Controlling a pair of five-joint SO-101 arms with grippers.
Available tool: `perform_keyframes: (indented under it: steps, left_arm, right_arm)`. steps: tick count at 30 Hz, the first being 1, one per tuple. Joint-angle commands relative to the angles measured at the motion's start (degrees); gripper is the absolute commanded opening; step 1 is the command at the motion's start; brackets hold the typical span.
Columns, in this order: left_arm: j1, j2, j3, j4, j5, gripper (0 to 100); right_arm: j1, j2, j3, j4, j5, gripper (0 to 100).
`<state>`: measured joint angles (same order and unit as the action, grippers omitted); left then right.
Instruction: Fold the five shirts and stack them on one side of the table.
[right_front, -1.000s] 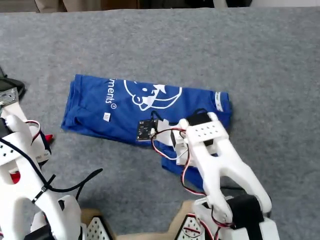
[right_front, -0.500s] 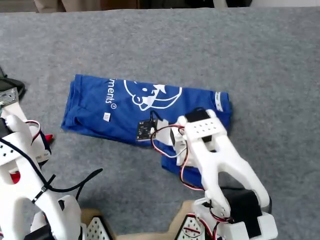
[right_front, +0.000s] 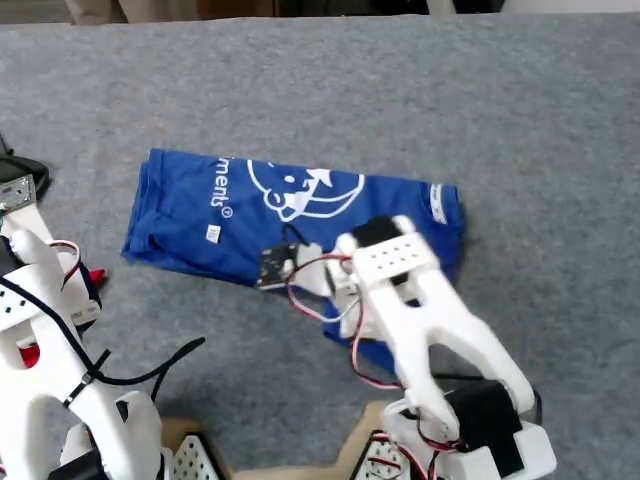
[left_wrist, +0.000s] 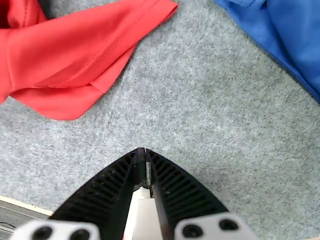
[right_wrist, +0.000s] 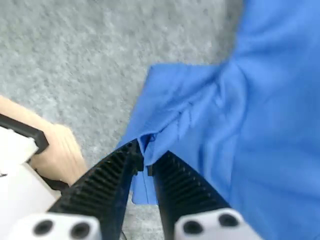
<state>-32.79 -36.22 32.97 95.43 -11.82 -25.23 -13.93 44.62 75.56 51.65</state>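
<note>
A blue shirt (right_front: 250, 215) with white print lies partly folded in the middle of the grey table. My right arm (right_front: 420, 310) hangs over its near right part. In the right wrist view my right gripper (right_wrist: 147, 162) is shut on a bunched edge of the blue shirt (right_wrist: 260, 125). My left arm (right_front: 50, 340) stands at the near left. Its gripper (left_wrist: 145, 157) is shut with nothing in it, just above bare table. A red shirt (left_wrist: 65, 55) lies crumpled beyond it, and a corner of the blue shirt (left_wrist: 290, 35) lies off to the other side.
Grey carpet-like cloth covers the table (right_front: 450, 100), with open room at the back and right. A black object (right_front: 15, 175) sits at the left edge. The arms' tan mounts (right_wrist: 55, 150) line the near edge.
My right arm has swung left over the blue shirt, dragging the pinched edge with it. The left arm has stayed put.
</note>
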Motion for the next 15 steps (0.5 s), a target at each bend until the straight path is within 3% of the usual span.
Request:
perform_keyframes:
  steps: [1, 5, 12, 15]
  left_arm:
    - [0.1, -0.9, -0.2, -0.1, 0.1, 2]
    - [0.1, -0.9, -0.2, -0.1, 0.1, 2]
    - [-0.3, -0.9, -0.1, 0.2, 0.2, 2]
    - [-0.3, -0.9, -0.1, 0.3, 0.1, 2]
  right_arm:
    - [-5.1, 0.2, -1.0, 0.4, -2.2, 1.2]
    - [-7.3, 0.3, 0.9, 0.4, -3.0, 1.9]
    - [-7.1, 0.1, 4.3, 0.7, -2.6, 19.6]
    - [-7.5, 0.1, 3.7, 4.1, -2.2, 21.1]
